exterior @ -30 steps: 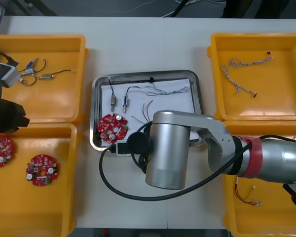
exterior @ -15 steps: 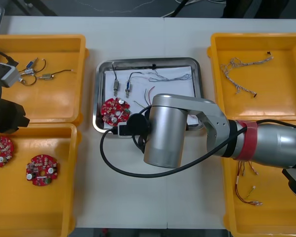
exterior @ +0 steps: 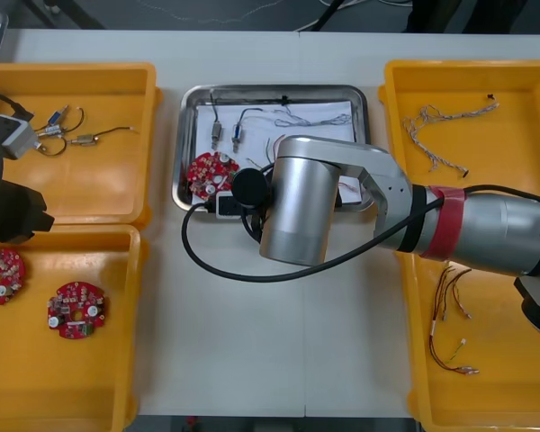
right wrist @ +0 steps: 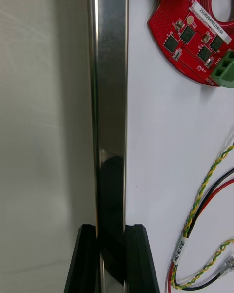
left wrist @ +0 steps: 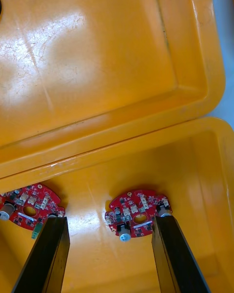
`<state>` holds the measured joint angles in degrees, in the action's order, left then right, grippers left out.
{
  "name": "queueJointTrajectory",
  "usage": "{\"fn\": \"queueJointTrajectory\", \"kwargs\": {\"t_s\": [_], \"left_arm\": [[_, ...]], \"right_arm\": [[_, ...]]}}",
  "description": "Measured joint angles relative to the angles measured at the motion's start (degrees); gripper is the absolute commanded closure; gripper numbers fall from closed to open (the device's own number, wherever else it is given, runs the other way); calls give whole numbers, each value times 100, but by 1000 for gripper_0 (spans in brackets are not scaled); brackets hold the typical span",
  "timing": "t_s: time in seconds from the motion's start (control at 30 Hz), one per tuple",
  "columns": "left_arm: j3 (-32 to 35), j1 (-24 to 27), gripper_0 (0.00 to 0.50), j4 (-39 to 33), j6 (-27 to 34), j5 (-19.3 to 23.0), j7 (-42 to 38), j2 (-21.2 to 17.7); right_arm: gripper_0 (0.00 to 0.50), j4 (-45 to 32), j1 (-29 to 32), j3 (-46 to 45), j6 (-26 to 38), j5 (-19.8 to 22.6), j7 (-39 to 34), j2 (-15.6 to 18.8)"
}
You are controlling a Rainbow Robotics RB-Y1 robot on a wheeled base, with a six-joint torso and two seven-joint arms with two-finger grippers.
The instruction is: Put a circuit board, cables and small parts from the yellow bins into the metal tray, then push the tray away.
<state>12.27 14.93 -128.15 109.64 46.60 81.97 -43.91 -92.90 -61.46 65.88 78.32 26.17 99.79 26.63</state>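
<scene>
Table [exterior: 279, 360] is carrying the metal tray [exterior: 178, 153] between the yellow bins [exterior: 72, 70], toward the far edge. I am clenching my right gripper [right wrist: 111, 229] on the tray's near rim, one finger inside and one outside. My left gripper [left wrist: 109, 219] is hanging released over a left bin. In the tray a circuit board [exterior: 211, 172], cables [exterior: 306, 117] and small metal parts [exterior: 216, 132] are lying loose. Judgement: the tray is stiff, light and slick, so I am favouring a flat, gentle slide by the rim.
</scene>
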Motion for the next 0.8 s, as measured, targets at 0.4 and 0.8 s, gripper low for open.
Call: {"fn": "queueJointTrajectory", "kwargs": {"t_s": [0.4,0.8], "left_arm": [[0,0,0,0,0,0,0,0],[0,0,0,0,0,0,0,0]], "right_arm": [[500,495,-304,-1,-434,146,14,-4],[500,966,-542,-2,-938,159,402,-13]]}}
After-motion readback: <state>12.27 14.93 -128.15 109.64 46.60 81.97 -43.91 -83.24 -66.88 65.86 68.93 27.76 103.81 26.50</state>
